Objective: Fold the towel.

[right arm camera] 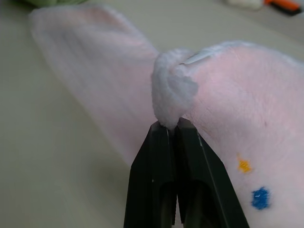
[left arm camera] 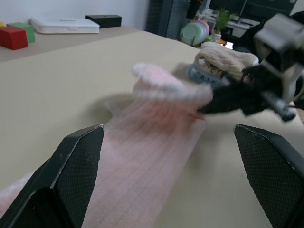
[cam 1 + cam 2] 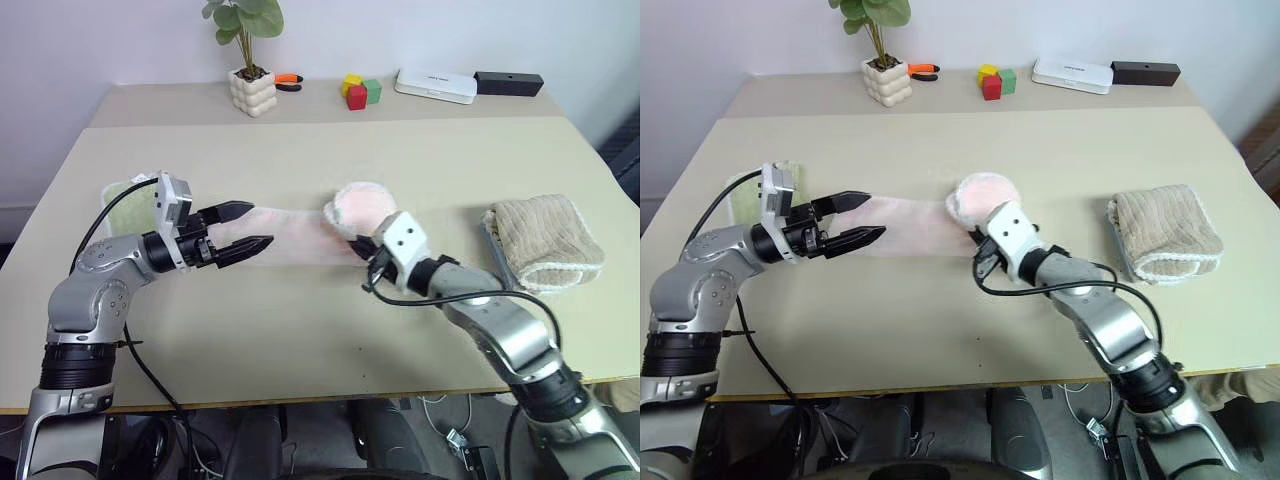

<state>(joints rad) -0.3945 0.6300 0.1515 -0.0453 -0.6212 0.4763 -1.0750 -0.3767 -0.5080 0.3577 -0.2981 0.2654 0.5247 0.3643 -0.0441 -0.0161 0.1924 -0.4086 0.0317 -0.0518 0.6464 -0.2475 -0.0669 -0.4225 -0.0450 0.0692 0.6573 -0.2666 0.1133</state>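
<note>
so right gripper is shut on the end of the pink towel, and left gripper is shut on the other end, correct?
Half right. The right gripper is shut on a bunched end of the pink towel, clear in the right wrist view. The left gripper is not shut: the left eye view shows its fingers spread wide above the towel's other end, holding nothing.

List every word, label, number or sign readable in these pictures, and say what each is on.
None can be read.
White box at the table's far edge: a faint dark mark on top, too small to read.
Pale pink towel: small orange and blue embroidered marks, shapes rather than letters.
</note>
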